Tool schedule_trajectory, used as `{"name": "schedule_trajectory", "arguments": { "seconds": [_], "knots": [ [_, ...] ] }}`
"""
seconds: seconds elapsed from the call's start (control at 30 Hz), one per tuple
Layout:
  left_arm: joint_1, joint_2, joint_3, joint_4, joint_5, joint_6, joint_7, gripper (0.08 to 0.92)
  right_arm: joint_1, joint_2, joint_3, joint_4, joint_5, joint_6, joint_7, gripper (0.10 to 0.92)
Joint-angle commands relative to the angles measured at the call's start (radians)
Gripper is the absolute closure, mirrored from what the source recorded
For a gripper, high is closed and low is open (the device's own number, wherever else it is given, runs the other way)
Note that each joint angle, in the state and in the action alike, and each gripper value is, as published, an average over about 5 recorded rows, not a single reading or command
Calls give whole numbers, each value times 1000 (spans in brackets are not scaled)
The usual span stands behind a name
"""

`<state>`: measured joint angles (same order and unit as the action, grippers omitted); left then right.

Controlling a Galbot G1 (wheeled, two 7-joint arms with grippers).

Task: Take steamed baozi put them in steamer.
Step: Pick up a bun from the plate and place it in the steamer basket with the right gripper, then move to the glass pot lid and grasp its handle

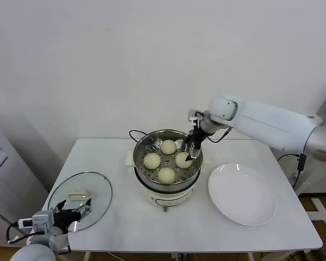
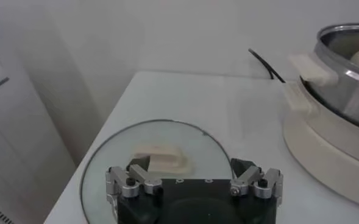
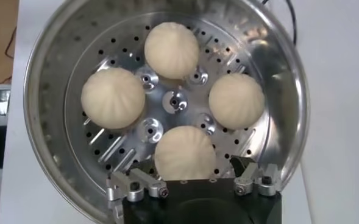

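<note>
The left gripper (image 1: pixel 76 209) hangs at the near left table corner, jaws spread wide and empty, above the flat round glass lid (image 1: pixel 98 190) with its cream handle. Mid-table sits the shiny round steel steamer (image 1: pixel 143 142) on its cream-white base. Four smooth cream-white dome-shaped baozi (image 3: pixel 185 152) rest on the perforated tray inside, spaced apart. The right gripper (image 1: pixel 190 157) hovers over the right-hand bun, jaws fully parted, gripping nothing. A large white round plate (image 1: pixel 242 194) lies right of the steamer.
</note>
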<state>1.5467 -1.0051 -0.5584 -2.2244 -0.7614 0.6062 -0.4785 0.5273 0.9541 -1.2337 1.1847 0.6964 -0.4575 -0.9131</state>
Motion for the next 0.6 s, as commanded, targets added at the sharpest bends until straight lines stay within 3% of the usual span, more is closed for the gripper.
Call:
{"name": "schedule_trajectory", "arguments": {
  "seconds": [0.03,0.37,0.6],
  "knots": [
    [-2,4,-11,-1,-5,-4,5,177,-195,-137,396,5,199,115,158,203],
    [-5,8,-15,0,-8,-8,18,177,-614,-230,880,86,205,346,474,203],
    [1,23,-35,-3,-8,-21,46,177,-944,-252,1221,220,146,405,613,203]
  ]
}}
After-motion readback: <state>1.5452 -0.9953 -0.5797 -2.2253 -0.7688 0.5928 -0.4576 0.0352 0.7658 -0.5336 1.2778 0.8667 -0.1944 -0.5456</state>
